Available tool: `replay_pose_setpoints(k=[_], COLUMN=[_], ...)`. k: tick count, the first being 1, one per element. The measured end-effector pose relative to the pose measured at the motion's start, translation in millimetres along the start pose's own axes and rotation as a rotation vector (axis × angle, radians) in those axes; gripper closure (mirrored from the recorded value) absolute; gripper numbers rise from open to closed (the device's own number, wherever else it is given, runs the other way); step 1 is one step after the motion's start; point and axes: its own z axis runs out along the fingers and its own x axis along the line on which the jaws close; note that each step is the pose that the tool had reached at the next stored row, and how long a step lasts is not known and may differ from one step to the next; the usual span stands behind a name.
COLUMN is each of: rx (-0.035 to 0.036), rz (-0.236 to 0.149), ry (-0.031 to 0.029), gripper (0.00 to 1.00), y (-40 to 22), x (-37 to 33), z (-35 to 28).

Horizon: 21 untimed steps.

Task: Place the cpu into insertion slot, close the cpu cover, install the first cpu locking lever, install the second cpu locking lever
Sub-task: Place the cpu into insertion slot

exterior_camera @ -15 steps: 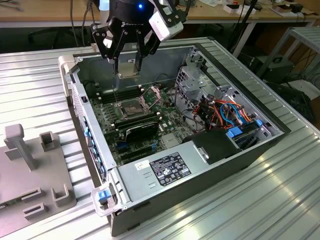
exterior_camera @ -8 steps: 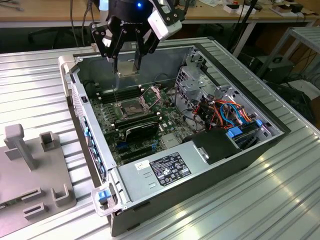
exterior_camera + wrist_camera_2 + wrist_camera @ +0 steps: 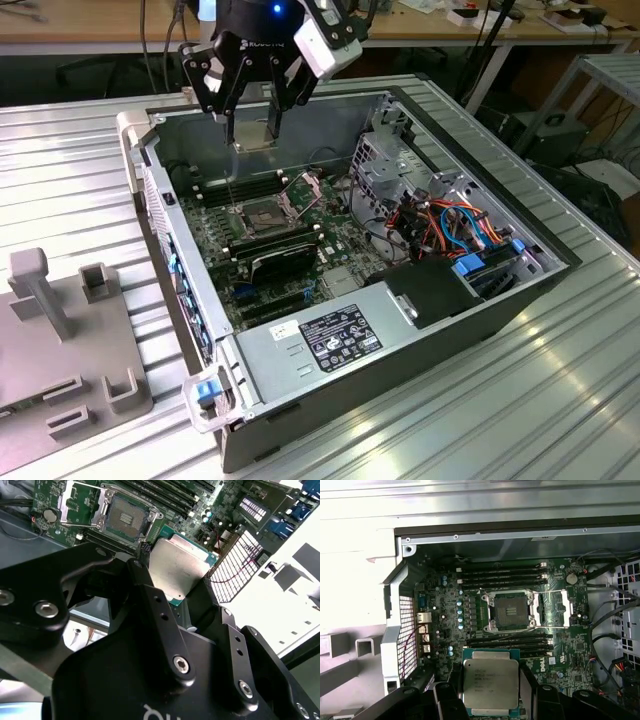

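Ribbed bench (image 3: 520,400) bears an open computer case (image 3: 420,365). Gripper (image 3: 491,684) pinches cpu (image 3: 490,677) level, for seating, raised near the bared insertion slot (image 3: 510,611)

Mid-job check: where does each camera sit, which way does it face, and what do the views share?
Exterior view: off the arm, high beside the computer case, looking down into it; the gripper shows, holding the chip.
First wrist view: on the arm, facing the motherboard squarely; fingers flank the chip.
Second wrist view: on the arm, looking slantwise past the gripper.
Shared: chip and empty socket in all three.
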Motion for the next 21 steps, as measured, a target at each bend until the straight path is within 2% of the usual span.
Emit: replay_pose_setpoints(k=[4,9,14,21], rx=[0.0000,0.0001,0.0001,0.0002], rz=[0.000,0.000,0.000,0.001], ry=[0.0000,0.0000,0.0000,0.0000], gripper=[0.45,0.45,0.45,0.45], y=[0.0,5.1,13.4,19.0], x=[0.0,-1.7,-8.8,-13.7], z=[0.0,1.0,3.5,5.3])
